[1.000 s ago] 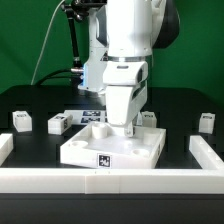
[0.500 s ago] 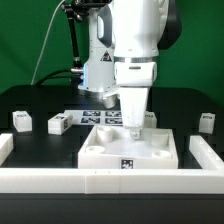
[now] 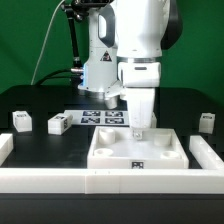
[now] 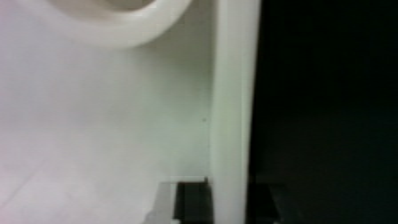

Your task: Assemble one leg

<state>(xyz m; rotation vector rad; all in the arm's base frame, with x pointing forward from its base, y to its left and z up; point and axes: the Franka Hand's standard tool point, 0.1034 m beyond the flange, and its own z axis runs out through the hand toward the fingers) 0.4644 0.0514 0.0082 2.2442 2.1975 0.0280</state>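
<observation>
Your gripper (image 3: 140, 132) is pinched narrow on the large white square socketed piece (image 3: 110, 150). Small white stubby leg (image 3: 207, 122) sits well off toward the exterior view's right; marker board (image 3: 104, 118) just behind the square piece.

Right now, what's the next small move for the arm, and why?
Probably keep hold and slide the piece on to the right, into the corner. The gripper seems clamped on the far rim of the large square piece, which is still short of the wall on the exterior view's right. No leg is held; the nearest leg sits just behind the gripper.
</observation>
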